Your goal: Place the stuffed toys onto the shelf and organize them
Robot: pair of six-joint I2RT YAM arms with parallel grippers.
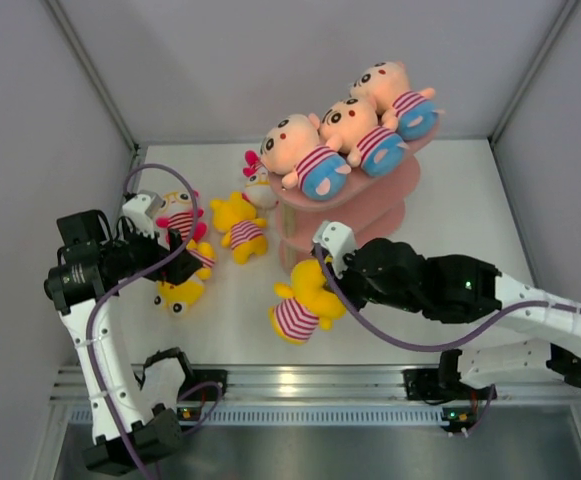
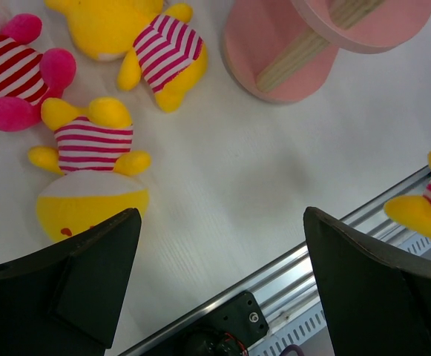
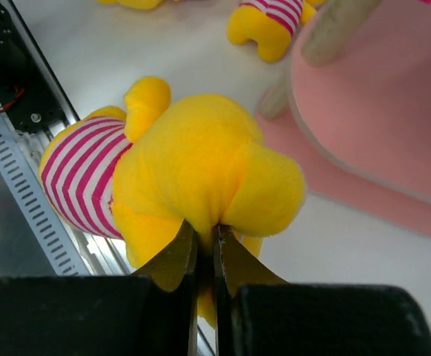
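Three peach-skinned dolls (image 1: 355, 125) lie side by side on the top tier of the pink shelf (image 1: 388, 188), and several more stuffed toys (image 1: 240, 225) are scattered on the desk (image 1: 450, 250) to its left. The right tool (image 3: 204, 239) is pinched tight on a fold of plush at the head end of a yellow doll (image 3: 193, 163) in a pink-and-white striped shirt. That doll sits by the near edge of the desk, just beside the shelf's base; whether it is lifted off the surface cannot be told. The left tool (image 2: 221, 215) hangs above bare desk with its jaws wide apart and nothing between them, and another yellow striped doll (image 2: 89, 170) lies just beside one finger. The step in hand looks like passing the gripped doll to the left tool. The top board is taken up along most of its length, and the left tool seems the likelier destination for now. The pinch holds only a small fold of soft plush, so the doll will probably dangle and swing. A slow, level approach would serve best, bringing the doll between the left tool's open jaws. Letting go is best left until the left tool has closed on the doll.
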